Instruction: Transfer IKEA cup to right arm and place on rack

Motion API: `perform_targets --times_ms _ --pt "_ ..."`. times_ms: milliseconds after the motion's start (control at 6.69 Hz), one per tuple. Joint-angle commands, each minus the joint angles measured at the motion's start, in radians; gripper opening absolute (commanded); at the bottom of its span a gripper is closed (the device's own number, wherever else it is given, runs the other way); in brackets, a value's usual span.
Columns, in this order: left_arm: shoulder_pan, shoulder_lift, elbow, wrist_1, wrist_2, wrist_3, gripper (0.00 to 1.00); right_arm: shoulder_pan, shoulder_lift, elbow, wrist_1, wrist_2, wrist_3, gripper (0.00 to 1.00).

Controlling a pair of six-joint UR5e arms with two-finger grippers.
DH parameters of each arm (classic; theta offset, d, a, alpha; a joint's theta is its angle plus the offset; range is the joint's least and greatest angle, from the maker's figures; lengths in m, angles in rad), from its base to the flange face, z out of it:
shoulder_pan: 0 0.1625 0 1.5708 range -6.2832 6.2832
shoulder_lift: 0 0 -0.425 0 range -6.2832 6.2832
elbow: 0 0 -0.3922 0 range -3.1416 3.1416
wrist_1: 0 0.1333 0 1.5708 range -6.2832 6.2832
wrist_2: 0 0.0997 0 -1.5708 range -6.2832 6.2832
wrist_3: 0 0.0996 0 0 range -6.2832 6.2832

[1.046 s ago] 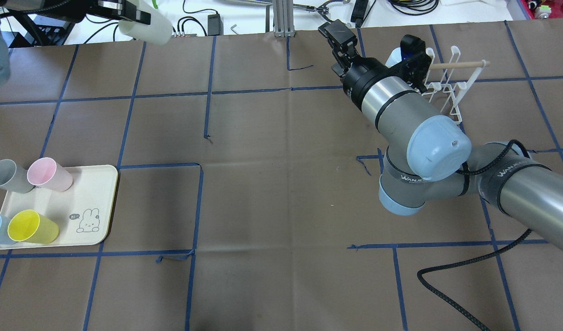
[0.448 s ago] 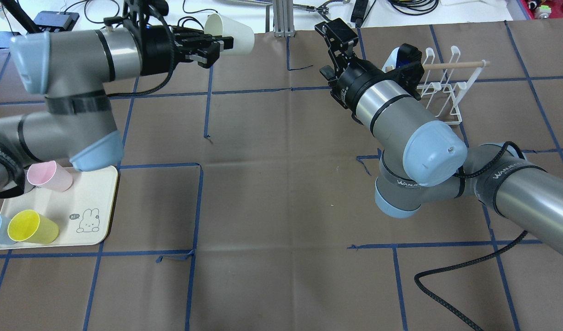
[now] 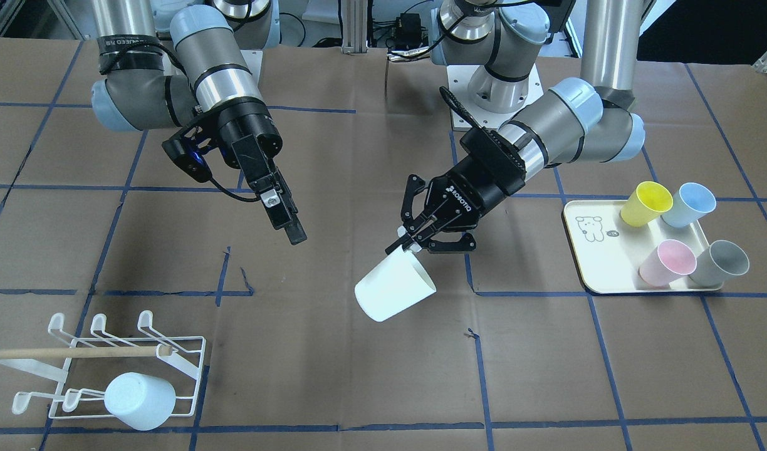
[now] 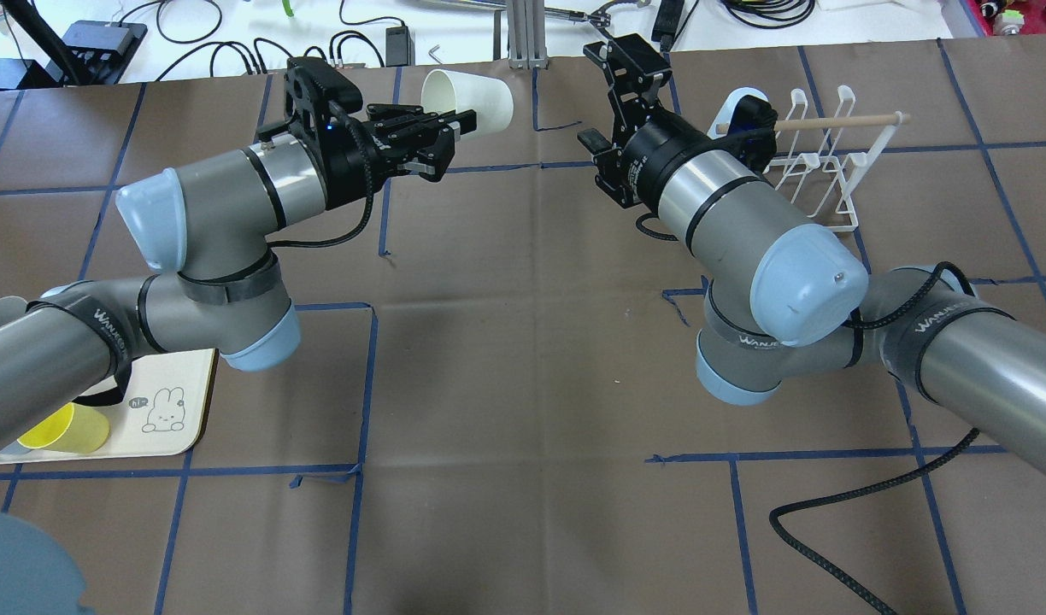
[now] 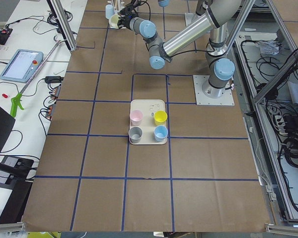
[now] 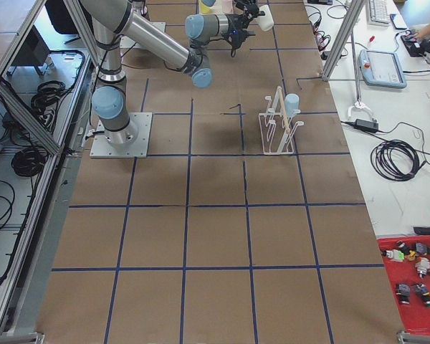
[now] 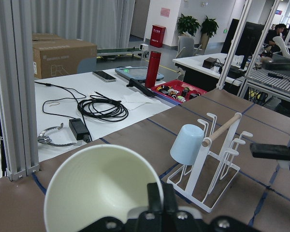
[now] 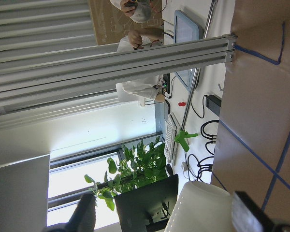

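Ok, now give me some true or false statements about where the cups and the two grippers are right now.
1. The left gripper holds the white cup by its rim, clear of the table. True.
2. The right gripper is shut on the white cup. False: it is open and apart from the cup.
3. The rack has no cup on it. False: a pale blue cup sits on one of its prongs.
4. The tray holds four cups. True: yellow, blue, pink and grey.
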Motion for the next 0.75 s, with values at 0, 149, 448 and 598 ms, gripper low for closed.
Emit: perform_targets --times_ms 0,149,448,598 --pt "-0.037 0.008 -0.017 0.055 -0.002 -0.041 0.04 0.002 0.000 0.001 0.045 0.007 0.049 1.00" --pt "-0.038 0.009 -0.034 0.058 -0.021 -0.043 0.04 0.017 0.003 0.001 0.074 0.034 0.049 1.00" --pt "-0.038 0.009 -0.037 0.070 -0.032 -0.050 0.04 0.021 0.004 -0.003 0.129 0.048 0.049 1.00" --pt "-0.038 0.008 -0.037 0.072 -0.032 -0.053 0.04 0.021 0.007 -0.003 0.132 0.050 0.048 1.00"
